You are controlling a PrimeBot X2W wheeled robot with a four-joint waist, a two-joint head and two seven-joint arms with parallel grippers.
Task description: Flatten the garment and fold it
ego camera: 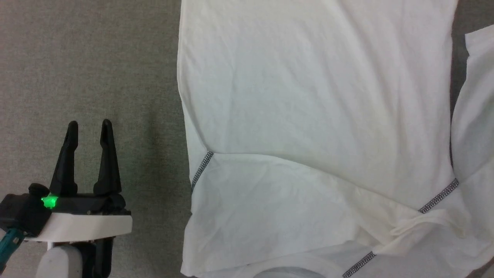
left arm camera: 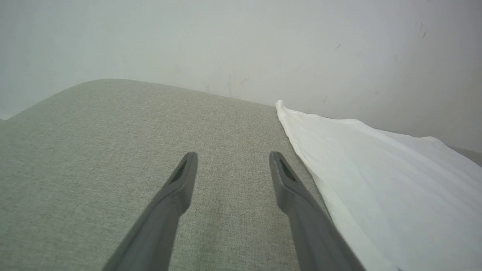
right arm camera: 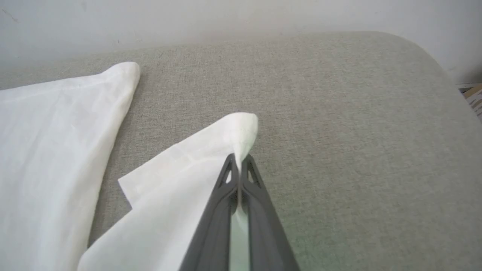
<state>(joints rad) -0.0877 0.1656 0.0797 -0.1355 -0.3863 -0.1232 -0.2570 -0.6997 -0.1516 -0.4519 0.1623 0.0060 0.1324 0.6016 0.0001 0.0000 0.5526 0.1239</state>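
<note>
The left end effector [ego camera: 89, 124] is released, its fingers spread over the bare grey surface [ego camera: 88, 58]. It is near the left edge of the garment [ego camera: 308, 96] without touching it, and there is open room to its left and ahead. The right end effector [right arm camera: 238, 161] is clenched on a corner of the sleeve end [right arm camera: 226, 139], where the fabric rises in a small peak. The white garment lies spread on the surface, with its dark zigzag seams [ego camera: 200, 170] nearest the robot. Its far corner is close to the surface's rounded far edge, and beyond that stands a pale wall [left arm camera: 226, 37].
</note>
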